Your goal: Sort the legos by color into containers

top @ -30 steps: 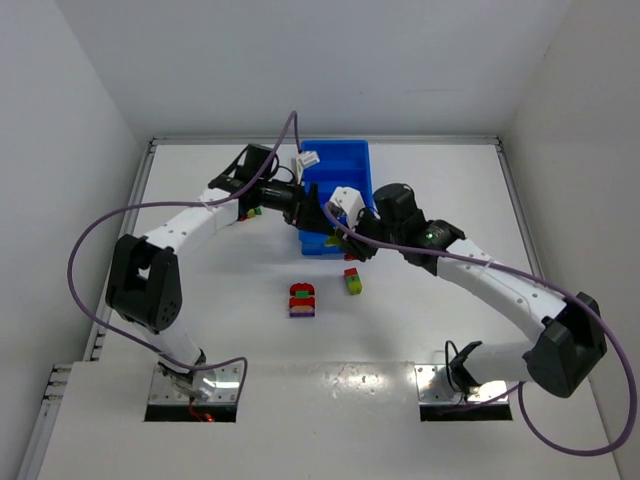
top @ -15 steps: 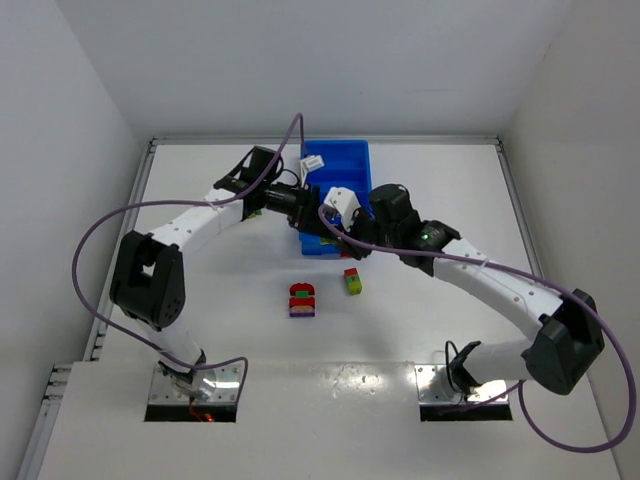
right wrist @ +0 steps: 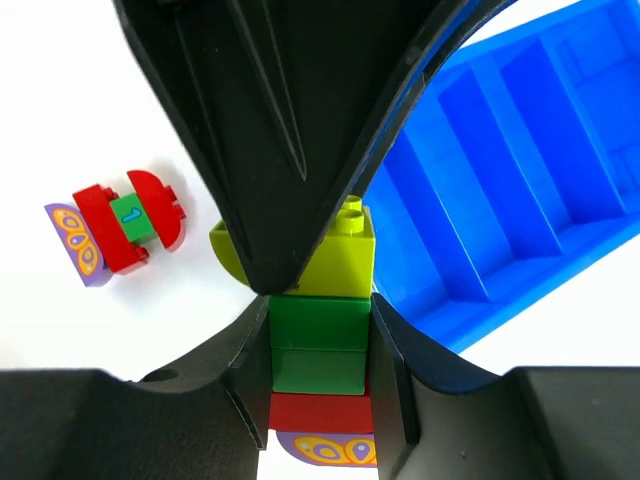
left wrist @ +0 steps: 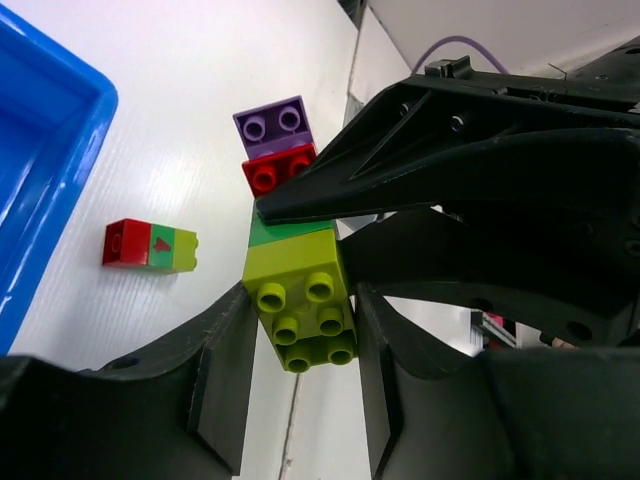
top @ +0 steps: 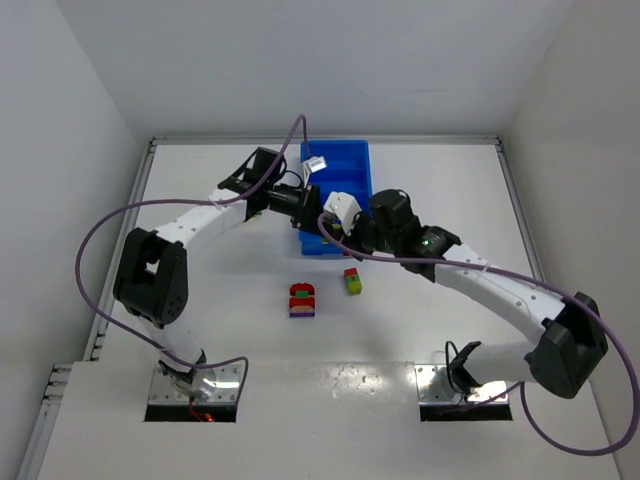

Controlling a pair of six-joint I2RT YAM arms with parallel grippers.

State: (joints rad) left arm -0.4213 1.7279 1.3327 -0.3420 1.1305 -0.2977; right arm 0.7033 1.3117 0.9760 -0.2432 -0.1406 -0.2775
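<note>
Over the near end of the blue tray, both grippers hold one stack of legos. My left gripper is shut on the yellow-green brick at one end of the stack. My right gripper is shut on the green bricks, with a red brick and a purple brick behind them. In the top view the left gripper and the right gripper meet tip to tip. The tray compartments that show hold nothing.
A red, green and purple cluster lies on the white table in front of the tray. A small red, green and yellow-green stack lies to its right. White walls close in the table on the left, back and right.
The left gripper has shut on the yellow-green brick at the end of the stack. Both wrists have shifted slightly at the tray's near end.
</note>
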